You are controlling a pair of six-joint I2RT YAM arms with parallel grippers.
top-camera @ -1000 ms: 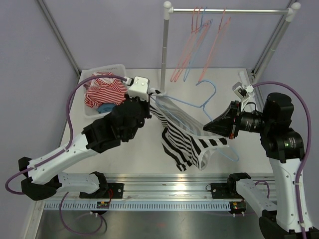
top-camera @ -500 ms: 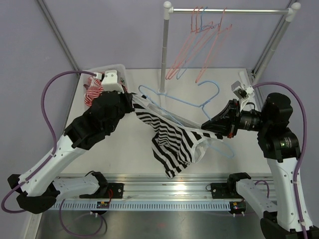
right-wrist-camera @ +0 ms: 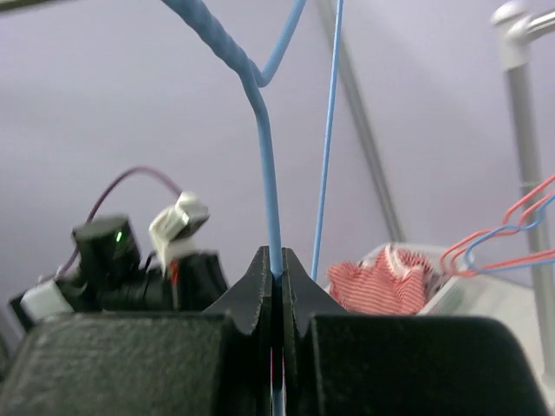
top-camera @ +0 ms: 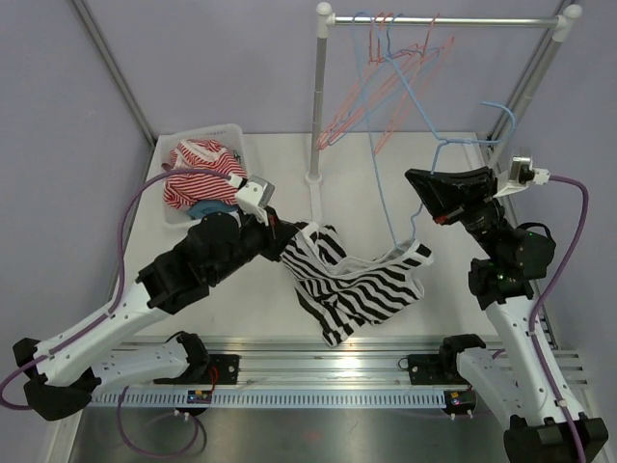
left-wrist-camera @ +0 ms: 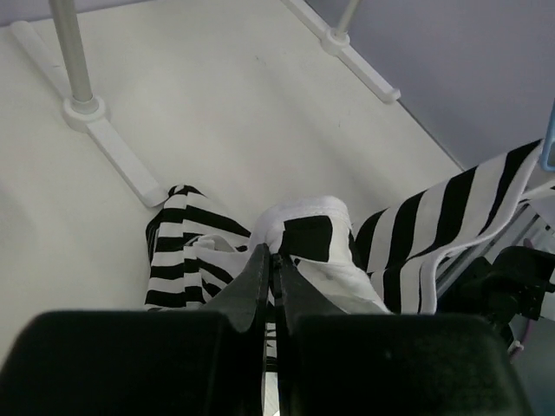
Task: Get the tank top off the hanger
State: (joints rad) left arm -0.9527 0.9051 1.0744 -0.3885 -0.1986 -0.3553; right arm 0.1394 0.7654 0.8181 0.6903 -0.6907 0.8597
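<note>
Well, your left gripper (left-wrist-camera: pixel 271 257): closed on the striped tank top (top-camera: pixel 359 280), well above the table (top-camera: pixel 443 299).
Your right gripper (right-wrist-camera: pixel 274 260): clamped on the blue hanger (right-wrist-camera: pixel 267 165), held high.
Bin (top-camera: pixel 231 132): held red-striped clothing (top-camera: pixel 198 174), back left.

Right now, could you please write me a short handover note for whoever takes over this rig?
Left end effector: shut on the tank top, at its edge.
Right end effector: shut on the blue hanger, held high above the table.
Done: most of the top hangs above the table.
To do: the end nearer the right arm looks draped over the hanger's lower wire; pull it free.
</note>
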